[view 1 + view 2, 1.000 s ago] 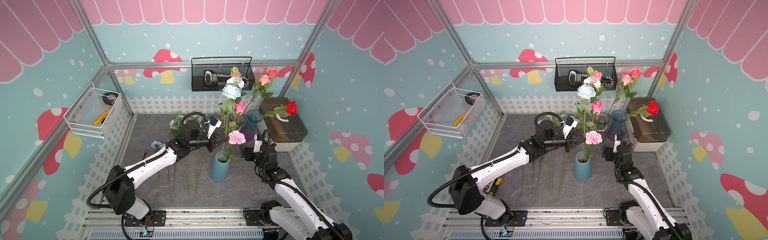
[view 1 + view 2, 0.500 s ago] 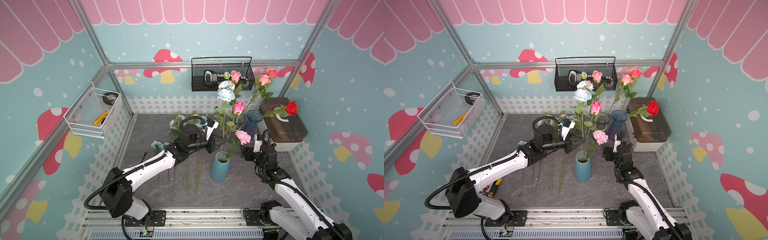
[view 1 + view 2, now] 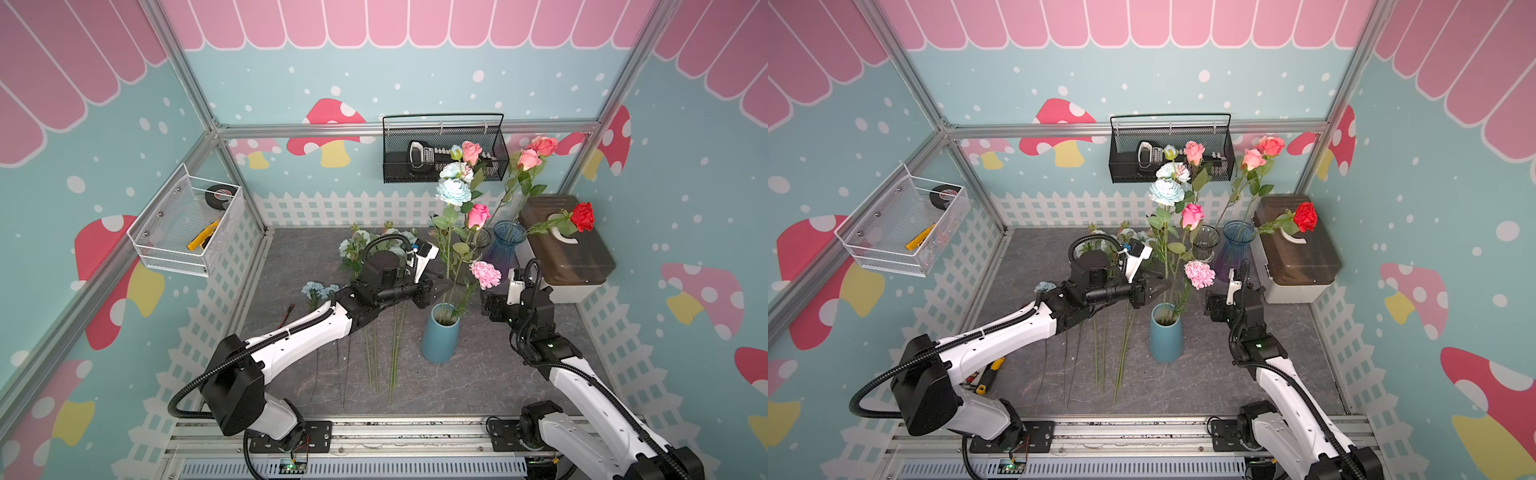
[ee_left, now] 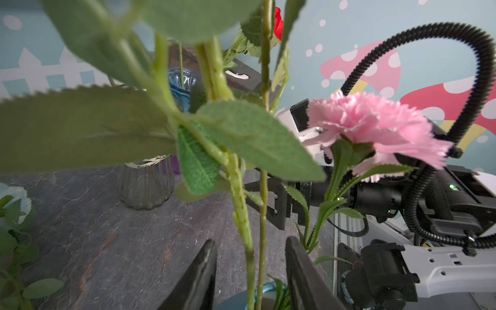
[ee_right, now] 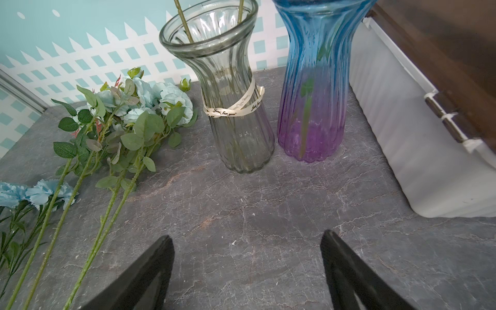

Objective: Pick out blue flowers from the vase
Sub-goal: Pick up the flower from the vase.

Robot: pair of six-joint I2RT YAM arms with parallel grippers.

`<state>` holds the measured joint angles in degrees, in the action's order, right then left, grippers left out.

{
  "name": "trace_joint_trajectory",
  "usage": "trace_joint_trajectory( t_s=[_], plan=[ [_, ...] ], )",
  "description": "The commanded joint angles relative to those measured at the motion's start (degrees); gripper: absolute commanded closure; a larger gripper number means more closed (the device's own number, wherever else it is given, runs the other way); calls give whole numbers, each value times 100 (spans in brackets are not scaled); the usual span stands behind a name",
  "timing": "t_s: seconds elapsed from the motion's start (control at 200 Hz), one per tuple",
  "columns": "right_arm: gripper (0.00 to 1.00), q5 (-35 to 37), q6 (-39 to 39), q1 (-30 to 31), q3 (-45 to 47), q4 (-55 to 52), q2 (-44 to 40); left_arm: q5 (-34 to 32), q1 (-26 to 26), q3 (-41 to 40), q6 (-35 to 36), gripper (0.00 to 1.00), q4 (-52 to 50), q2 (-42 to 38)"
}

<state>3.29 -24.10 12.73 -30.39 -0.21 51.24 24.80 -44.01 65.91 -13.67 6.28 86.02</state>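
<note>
Grey slate tabletop (image 3: 478,386). left gripper (image 4: 250,240) fingers apart, two stems between, unclamped, just above teal vase (image 3: 440,336). blue flowers (image 3: 454,192) high above vase: look light, springy, petals crush; pinch bare lower stem. right gripper (image 5: 246,234) fingers apart, empty, beside vase

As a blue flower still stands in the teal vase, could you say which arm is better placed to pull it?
Left. The left gripper, open, straddles stems just above the teal vase, under the blue flower. The right gripper, also open, faces the clear vase with no stem between its jaws.
</note>
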Motion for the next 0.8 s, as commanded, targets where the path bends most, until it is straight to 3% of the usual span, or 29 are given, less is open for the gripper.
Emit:
trace_joint_trajectory(
  t_s=[0.0,0.59,0.795],
  plan=[
    [15,-47,-56,-42,66,114,0,-193,-46,-17,137,57,-136,-63],
    [15,-57,-51,-43,64,127,19,11,-55,137,84,70,-70,301],
    [14,-55,-51,-42,77,131,13,69,-64,132,66,87,-56,267]
  ],
)
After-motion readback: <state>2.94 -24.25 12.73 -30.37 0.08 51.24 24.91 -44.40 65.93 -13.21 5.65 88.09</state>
